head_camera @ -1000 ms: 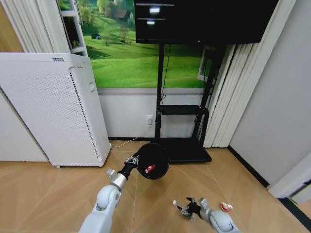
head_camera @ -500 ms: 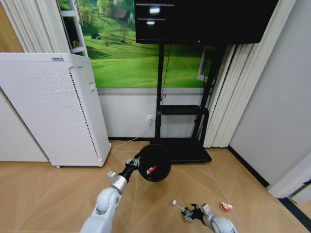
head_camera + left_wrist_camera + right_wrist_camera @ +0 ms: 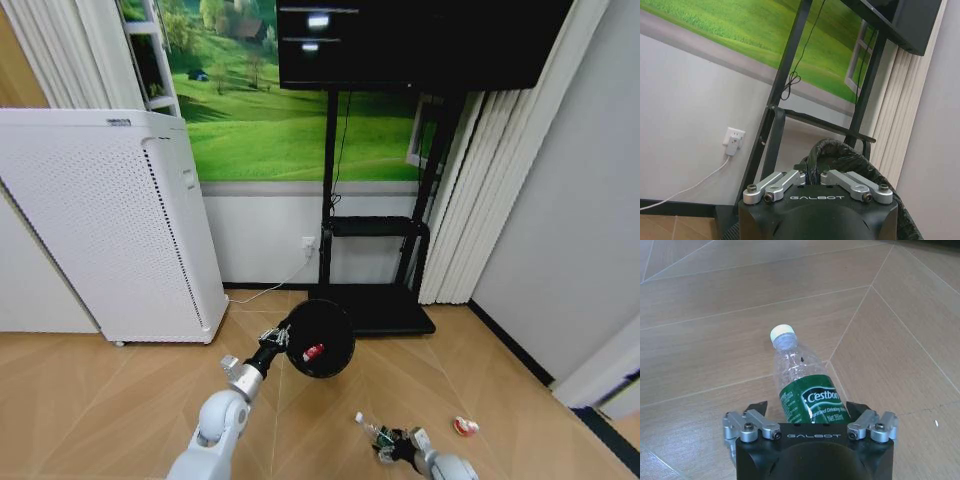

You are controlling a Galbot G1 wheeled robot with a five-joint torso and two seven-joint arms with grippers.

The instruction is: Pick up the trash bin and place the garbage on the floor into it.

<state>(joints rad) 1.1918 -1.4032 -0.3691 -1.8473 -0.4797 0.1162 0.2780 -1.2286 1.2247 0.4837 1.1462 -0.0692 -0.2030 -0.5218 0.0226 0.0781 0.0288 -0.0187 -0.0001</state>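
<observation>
The left gripper (image 3: 277, 336) clenches the round black mesh trash bin's (image 3: 320, 338) rim, while the right gripper's (image 3: 807, 412) spread fingers (image 3: 758, 407) flank a clear, green-labelled plastic bottle (image 3: 802, 387) lying on the herringbone wood floor (image 3: 700, 340).

Bottle (image 3: 807, 390) bottom hidden behind right gripper (image 3: 807, 412). Red thing in trash bin (image 3: 320, 338) too small to tell.

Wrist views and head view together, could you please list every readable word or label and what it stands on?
"GALBOT": on the left gripper housing.
"GALBOT": on the right gripper housing.
"Cestbon": green label of the clear bottle; the smaller print beneath reads in part "Drinking".
White appliance: top badge too small to read.
</observation>
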